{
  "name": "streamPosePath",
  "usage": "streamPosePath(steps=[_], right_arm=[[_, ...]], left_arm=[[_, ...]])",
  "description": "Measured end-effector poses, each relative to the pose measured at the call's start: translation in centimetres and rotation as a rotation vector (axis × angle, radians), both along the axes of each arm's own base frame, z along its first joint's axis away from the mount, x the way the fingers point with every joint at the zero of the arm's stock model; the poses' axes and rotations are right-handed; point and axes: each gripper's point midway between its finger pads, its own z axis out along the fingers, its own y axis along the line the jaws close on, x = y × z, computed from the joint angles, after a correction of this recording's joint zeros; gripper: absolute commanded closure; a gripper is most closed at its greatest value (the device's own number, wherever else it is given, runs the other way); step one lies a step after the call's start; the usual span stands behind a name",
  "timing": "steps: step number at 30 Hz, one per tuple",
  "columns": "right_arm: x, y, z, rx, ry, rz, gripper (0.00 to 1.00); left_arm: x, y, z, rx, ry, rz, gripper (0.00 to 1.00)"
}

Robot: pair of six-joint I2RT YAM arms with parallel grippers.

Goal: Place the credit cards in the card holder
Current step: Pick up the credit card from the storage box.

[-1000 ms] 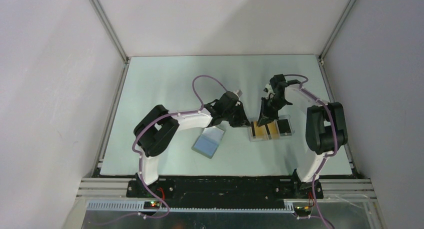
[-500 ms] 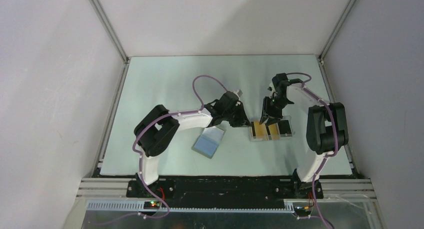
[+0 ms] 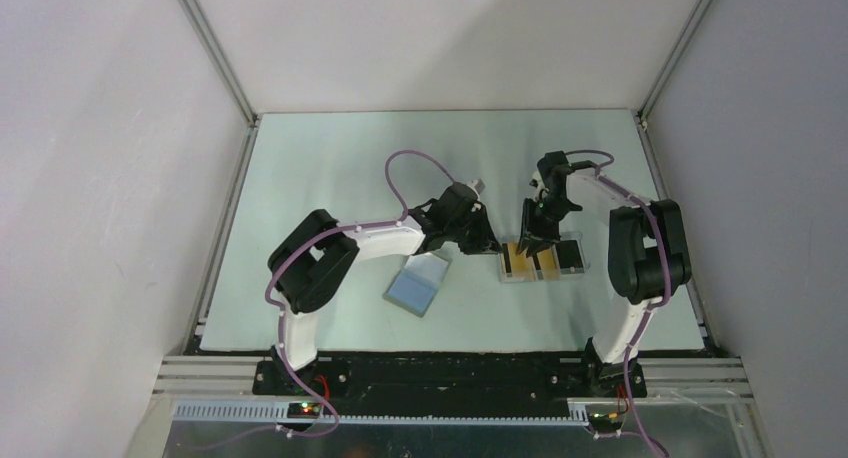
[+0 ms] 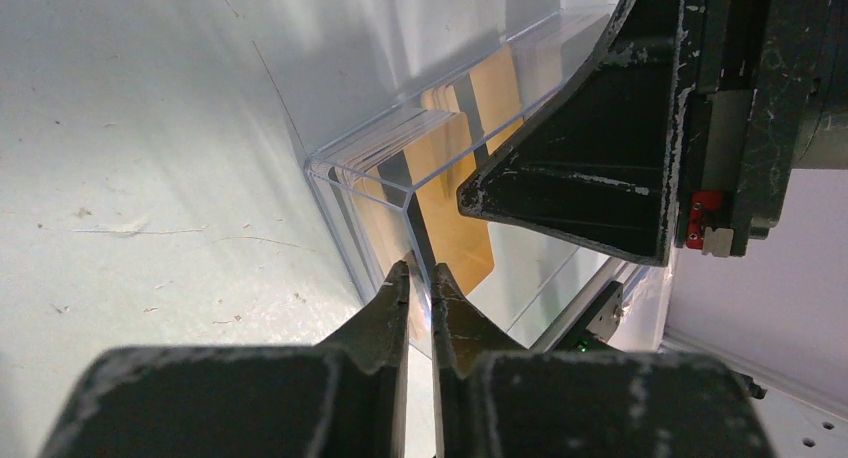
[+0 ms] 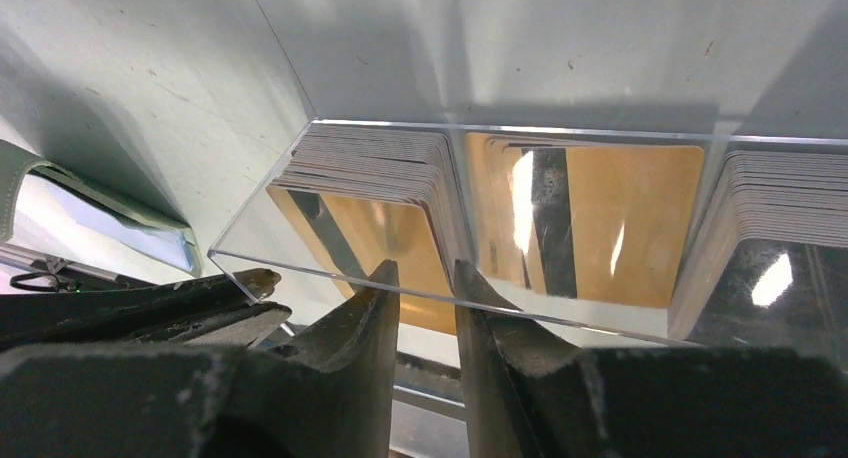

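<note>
The credit cards [image 3: 522, 261] stand in stacks inside a clear plastic tray [image 3: 575, 266]; orange-gold faces with a dark stripe [image 5: 370, 233] fill the left and middle compartments, and a black one [image 5: 790, 278] is on the right. My left gripper [image 4: 420, 270] is shut on the tray's thin left end wall [image 4: 330, 193]. The right gripper [image 5: 425, 273] hangs at the tray's near side, jaws a little apart, straddling the edge of the left card stack and the divider, holding nothing. The card holder [image 3: 418, 283] lies open, bluish inside up, left of the tray and free of both grippers.
The two grippers [image 3: 492, 248] [image 3: 527, 246] stand close together over the tray's left half. The right gripper's black body [image 4: 600, 158] looms over the tray in the left wrist view. An edge of the card holder [image 5: 110, 213] shows left of the tray.
The right gripper's jaws have parted from shut, and its wrist has shifted slightly left over the tray. The left arm and the tray have stayed put.
</note>
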Motion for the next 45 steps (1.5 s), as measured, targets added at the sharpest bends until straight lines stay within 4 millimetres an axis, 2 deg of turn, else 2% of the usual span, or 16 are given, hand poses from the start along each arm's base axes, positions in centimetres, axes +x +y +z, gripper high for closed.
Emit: streamPosePath(steps=[7, 17, 20, 25, 28, 36, 41, 45], right_arm=[[-0.1, 0.4, 0.0, 0.003, -0.002, 0.01, 0.87], [-0.1, 0.4, -0.1, -0.002, -0.005, 0.015, 0.91], [-0.1, 0.4, 0.0, 0.002, -0.004, 0.013, 0.95], [-0.1, 0.4, 0.4, 0.034, 0.0, 0.0, 0.94], [-0.1, 0.5, 1.4, 0.057, -0.019, -0.004, 0.94], [-0.3, 2.7, 4.3, 0.2, -0.049, 0.003, 0.94], [-0.4, 3.6, 4.7, 0.244, -0.047, 0.011, 0.9], [-0.5, 4.0, 4.1, 0.237, -0.038, 0.027, 0.85]], left_arm=[[0.0, 0.0, 0.0, 0.0, 0.0, 0.0, 0.91], [0.0, 0.0, 0.0, -0.001, 0.001, -0.001, 0.91], [0.0, 0.0, 0.0, -0.002, 0.002, -0.002, 0.91], [0.0, 0.0, 0.0, -0.002, 0.002, -0.002, 0.91], [0.0, 0.0, 0.0, -0.002, 0.002, -0.002, 0.91], [0.0, 0.0, 0.0, -0.002, 0.002, -0.002, 0.92], [0.0, 0.0, 0.0, -0.003, 0.002, -0.002, 0.92], [0.0, 0.0, 0.0, -0.002, 0.002, -0.002, 0.92]])
